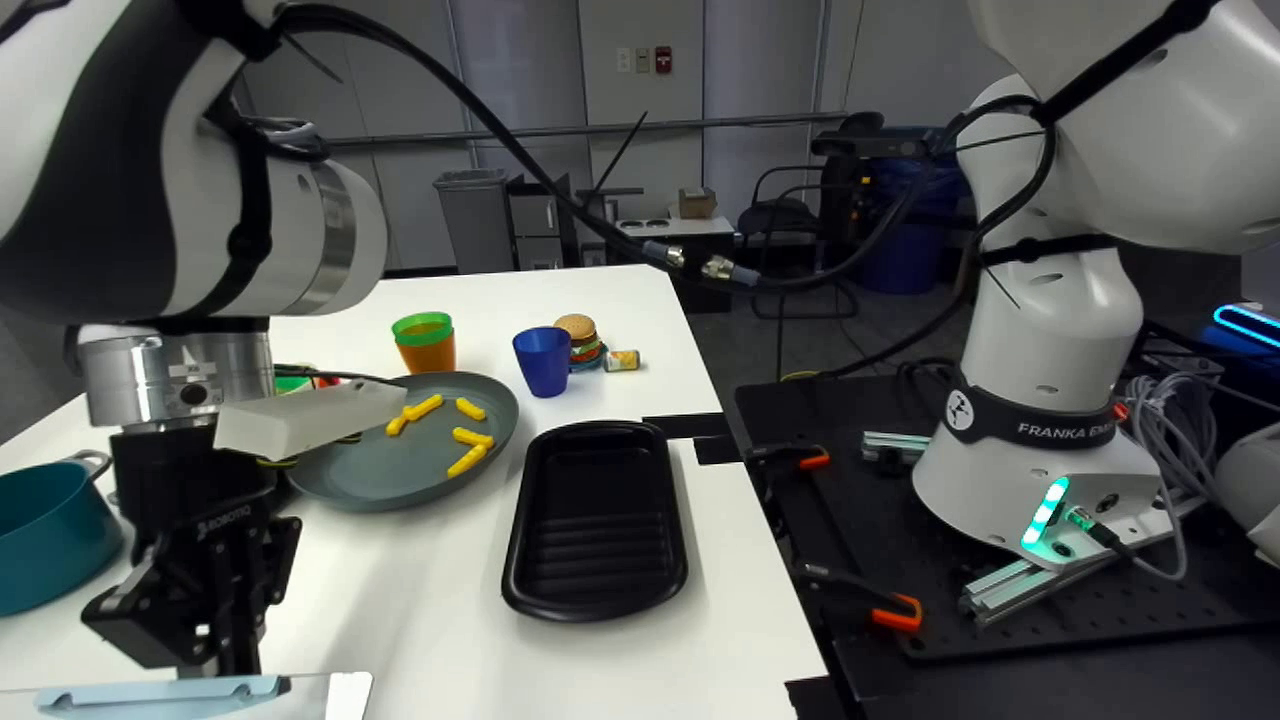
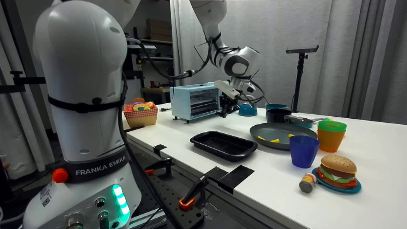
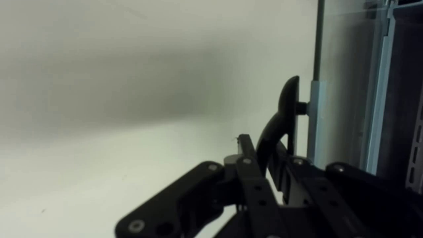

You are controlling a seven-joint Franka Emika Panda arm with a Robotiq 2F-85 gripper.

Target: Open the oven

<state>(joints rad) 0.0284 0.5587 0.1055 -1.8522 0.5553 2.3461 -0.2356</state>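
The light blue toy oven [image 2: 181, 103] stands at the far side of the table in an exterior view. Only its light blue edge [image 1: 160, 697] shows at the bottom of an exterior view. In the wrist view its clear door [image 3: 347, 82] is at the right, with a black curved handle [image 3: 287, 109] on its edge. That edge appears apart from the oven frame; how far the door is open is hard to tell. My gripper [image 3: 263, 142] has its fingers on both sides of the handle and looks shut on it. In an exterior view the gripper [image 2: 225, 111] is at the oven front.
A black baking tray [image 1: 600, 520] and a grey pan [image 1: 370, 480] with yellow pieces lie near the arm. A teal pot [image 1: 50, 540] stands beside the gripper. A blue cup [image 2: 304, 151], a toy burger [image 2: 337, 170] and a fruit basket [image 2: 141, 117] are on the table.
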